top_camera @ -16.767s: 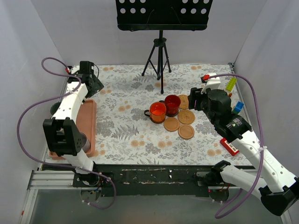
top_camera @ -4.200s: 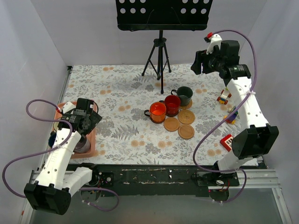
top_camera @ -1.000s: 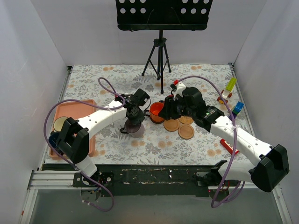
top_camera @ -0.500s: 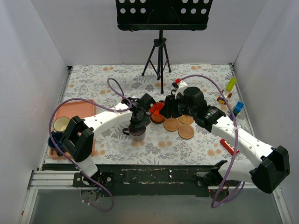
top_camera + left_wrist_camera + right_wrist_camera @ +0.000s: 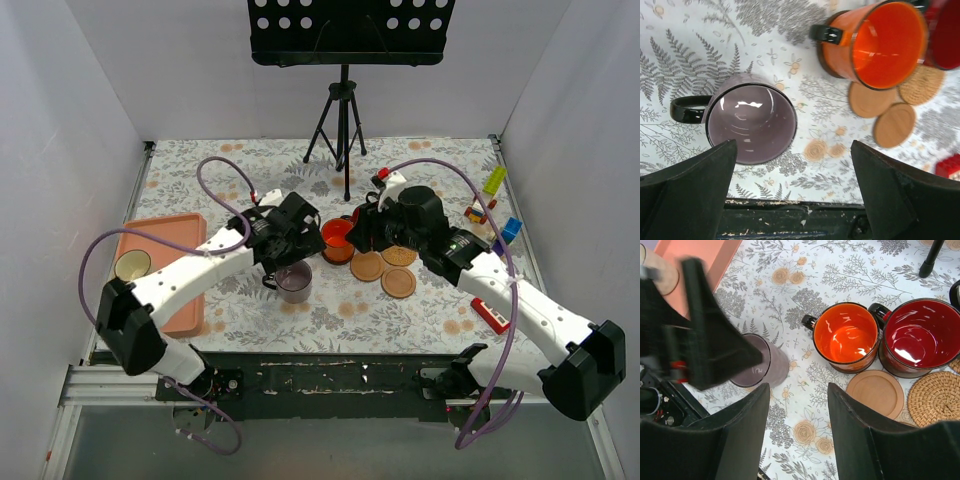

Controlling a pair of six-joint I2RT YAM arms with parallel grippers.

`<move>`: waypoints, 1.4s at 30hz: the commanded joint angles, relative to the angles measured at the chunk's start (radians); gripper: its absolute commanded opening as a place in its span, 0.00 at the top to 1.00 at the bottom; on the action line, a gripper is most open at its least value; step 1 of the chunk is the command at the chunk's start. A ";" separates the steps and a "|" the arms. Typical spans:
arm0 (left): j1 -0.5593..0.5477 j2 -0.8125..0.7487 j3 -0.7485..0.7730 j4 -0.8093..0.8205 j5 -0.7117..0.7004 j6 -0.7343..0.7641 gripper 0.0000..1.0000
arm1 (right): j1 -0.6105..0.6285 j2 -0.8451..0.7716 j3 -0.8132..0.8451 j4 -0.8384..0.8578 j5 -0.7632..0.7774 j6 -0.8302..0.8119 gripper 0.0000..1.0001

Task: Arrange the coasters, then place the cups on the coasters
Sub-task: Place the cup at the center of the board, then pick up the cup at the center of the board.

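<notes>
Just released: left fingers (image 5: 690, 190) now spread wide above translucent purple-grey handled mug (image 5: 751, 124). Mug stands upright on bare floral bench (image 5: 250, 180), off round wooden coasters (image 5: 875, 391), so needs moving. Right fingers (image 5: 735, 440) apart, empty.

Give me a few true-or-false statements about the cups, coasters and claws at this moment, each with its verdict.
1. The purple-grey cup stands on a coaster. False: it stands on the bare tablecloth.
2. The left claw is open above the purple-grey cup. True.
3. The right claw grips the orange cup. False: it is open and empty, above the orange cup and the red cup.
4. A cream cup sits on the pink tray. True.
5. The wooden coaster beside the orange cup is bare. True.
</notes>
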 commanded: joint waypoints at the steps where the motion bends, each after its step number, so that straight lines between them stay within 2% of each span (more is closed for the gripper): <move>1: -0.003 -0.155 0.030 0.055 -0.026 0.168 0.02 | 0.007 0.021 0.074 -0.023 -0.004 -0.079 0.42; 3: 0.027 -0.206 0.007 0.100 0.016 0.243 0.02 | 0.018 0.042 0.094 -0.043 -0.018 -0.105 0.42; 4: 0.076 -0.230 -0.019 0.135 0.085 0.276 0.02 | 0.028 0.051 0.105 -0.055 -0.018 -0.111 0.42; 6: 0.258 -0.286 -0.094 0.201 0.229 0.317 0.02 | 0.056 0.090 0.123 -0.076 -0.017 -0.119 0.42; 7: 0.329 -0.309 -0.123 0.227 0.257 0.339 0.02 | 0.073 0.108 0.137 -0.093 -0.012 -0.125 0.42; 8: 0.398 -0.327 -0.137 0.244 0.256 0.375 0.02 | 0.102 0.131 0.152 -0.107 0.003 -0.127 0.43; 11: 0.463 -0.340 -0.122 0.241 0.208 0.446 0.02 | 0.168 0.212 0.206 -0.141 0.032 -0.153 0.43; 17: 0.494 -0.340 -0.159 0.236 0.263 0.420 0.02 | 0.242 0.392 0.327 -0.172 0.022 -0.188 0.44; 22: 0.496 -0.360 -0.157 0.195 0.262 0.397 0.02 | 0.249 0.504 0.410 -0.212 0.051 -0.173 0.45; 28: 0.502 -0.350 -0.143 0.158 0.238 0.501 0.02 | 0.249 0.536 0.361 -0.170 0.126 -0.163 0.43; 35: 0.476 -0.353 -0.108 0.152 0.138 0.551 0.02 | 0.249 0.582 0.350 -0.129 0.062 -0.162 0.45; 42: 0.474 -0.387 -0.140 0.147 0.147 0.541 0.02 | 0.251 0.653 0.379 -0.146 0.063 -0.194 0.48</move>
